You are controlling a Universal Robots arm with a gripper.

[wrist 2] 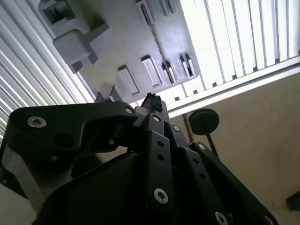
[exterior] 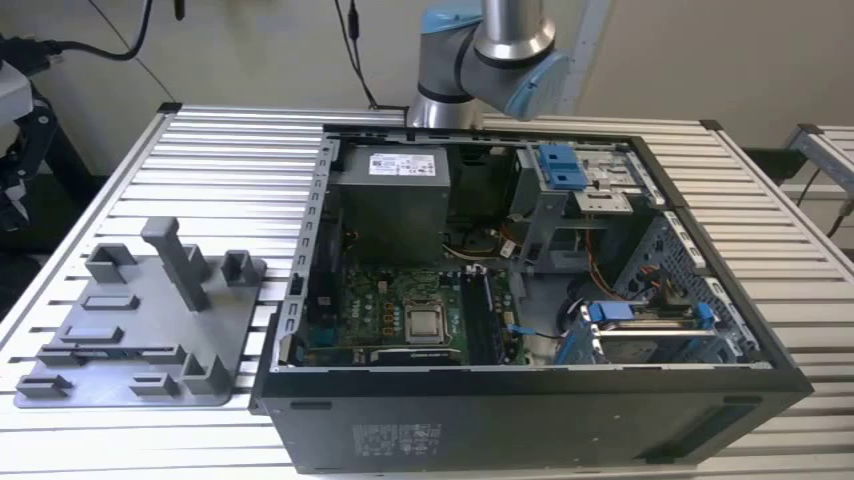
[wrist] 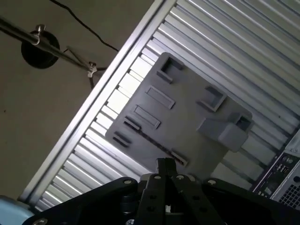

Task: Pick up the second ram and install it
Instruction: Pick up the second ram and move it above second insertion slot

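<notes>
Progress looks small so far, imo. My gripper hangs well above the grey plate w/ its fingertips pinched together. In both wrist views I see nothing between them, so I judge it clenched on air, not carrying a stick.

The second ram is, I think, the thin dark strip standing on edge in the plate's long slot, near one edge of the plate. It's too thin for me to be sure. The gripper is apart from it, not touching.

In the exterior view the plate lies on the slatted table, just beside the open PC case on the exterior view's left. My arm rises out of the picture behind the case.

Inside the case, the board has narrow slots next to the processor socket. Something dark stands there, maybe a stick already seated, but I can't tell.

As I read it, neither the pick-up nor the install of this stick is done yet; approx. everything is left.
</notes>
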